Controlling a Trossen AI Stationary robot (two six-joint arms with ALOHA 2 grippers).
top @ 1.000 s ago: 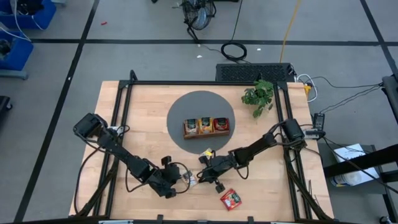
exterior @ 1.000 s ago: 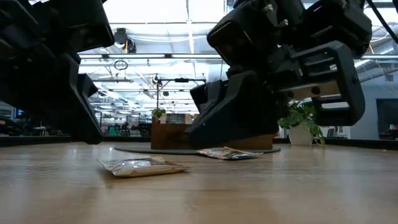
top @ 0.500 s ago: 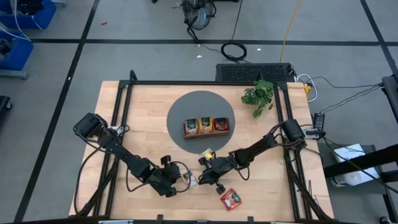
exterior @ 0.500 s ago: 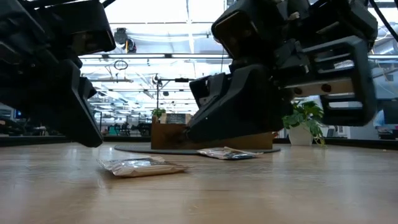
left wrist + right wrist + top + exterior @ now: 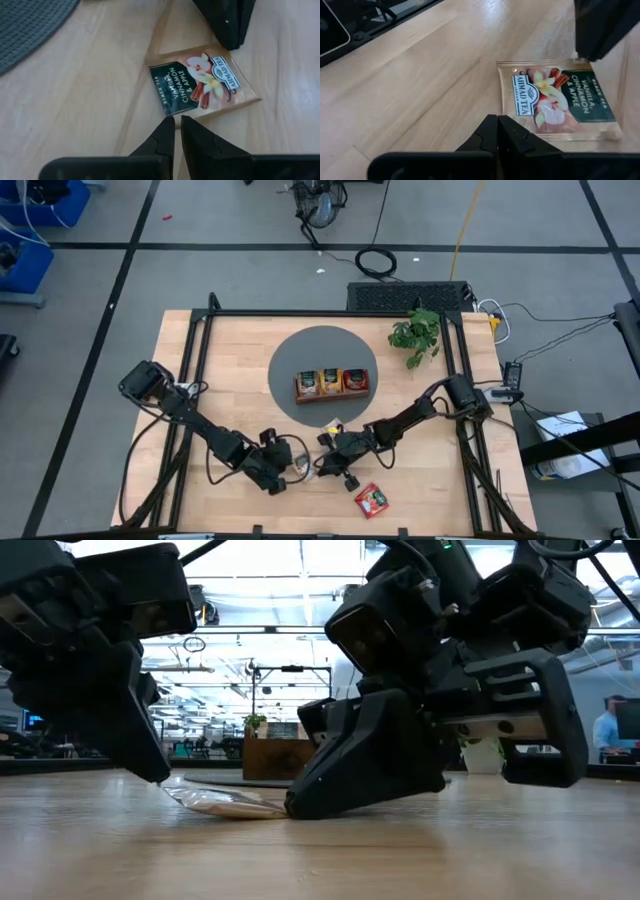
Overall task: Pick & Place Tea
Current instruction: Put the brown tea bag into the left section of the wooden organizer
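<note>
Left gripper [image 5: 175, 131], fingers nearly together, grasping nothing, tips at the near edge of a vanilla-cinnamon-apple tea sachet [image 5: 200, 82] lying flat on the wooden table [image 5: 180, 370]. Right gripper [image 5: 497, 131], fingers fully together, empty, tips at the sachet's opposite edge. Red sachet [image 5: 372, 499] near the front edge, right of both grippers. Another sachet [image 5: 334, 424], mostly hidden by the right arm. Far centre: grey round mat [image 5: 300, 350] bearing wooden tray [image 5: 331, 393] with sachets; plant [image 5: 417, 333] far right.

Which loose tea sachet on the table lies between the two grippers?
The vanilla cinnamon and apple sachet, flat on bare wood between the left gripper and right gripper. The red sachet lies apart, nearer the table's front edge.
</note>
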